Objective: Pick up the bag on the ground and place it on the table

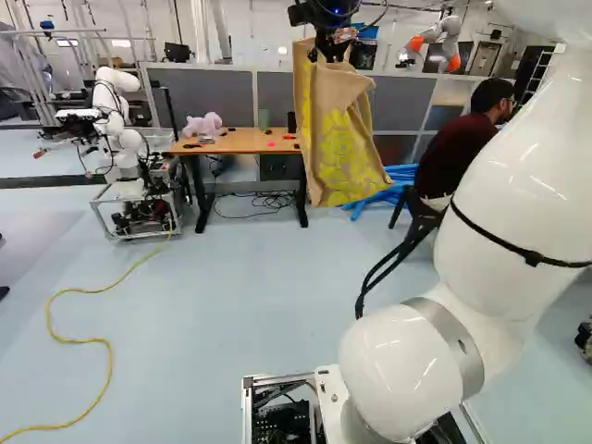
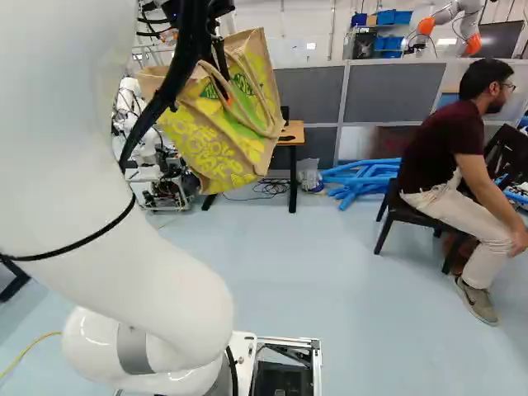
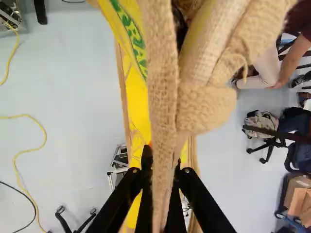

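Evidently, the gripper (image 3: 163, 161) is clamped on a handle (image 3: 162, 87) of the bag (image 1: 335, 139), which hangs long axis downward at the upper middle of the left base view. The table (image 1: 242, 141) stands beyond, left of it there; the carry probably needs forward travel.

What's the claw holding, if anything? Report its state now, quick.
Claw: closed on a handle of the bag, which hangs from it in the air.
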